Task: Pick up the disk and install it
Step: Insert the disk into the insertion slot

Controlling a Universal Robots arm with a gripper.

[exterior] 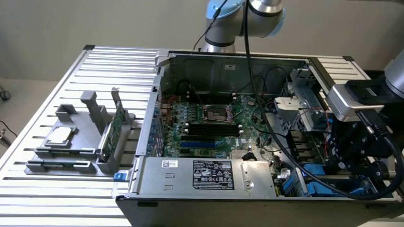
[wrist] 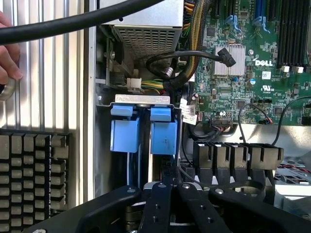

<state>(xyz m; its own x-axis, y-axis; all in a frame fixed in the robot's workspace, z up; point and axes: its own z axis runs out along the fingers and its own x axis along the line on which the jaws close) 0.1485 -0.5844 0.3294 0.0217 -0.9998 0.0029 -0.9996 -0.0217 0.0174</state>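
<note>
Disk (exterior: pixel 315 176) was made out in the exterior view by its bright blue carrier frame, seated low in the open computer case (exterior: pixel 233 56) at the corner toward the exterior view's right, beneath the arm (exterior: pixel 396 71). Within that case a motherboard (exterior: pixel 208 123) was laid flat and a silver power supply (exterior: pixel 208 177) was mounted along the near wall. On the slatted table (exterior: pixel 38 198) beside it, a grey fixture (exterior: pixel 75 158) was loaded with a small square chip (exterior: pixel 58 136) and a green circuit card (exterior: pixel 113 132) set on edge. In the wrist view the drive bay (wrist: pixel 104 145) was shown holding two blue-framed units side by side: the disk (wrist: pixel 163 138), taken as the one nearer the motherboard, and a second carrier (wrist: pixel 125 136) just beside it. The gripper (wrist: pixel 171 180) was found clenched on nothing, its black fingers (wrist: pixel 155 208) closed together and its tips close by the disk's blue end; contact could not be judged. A person's hand (wrist: pixel 7 53) was seen at the table slats, and a thick black cable (wrist: pixel 58 24) was strung across.
</note>
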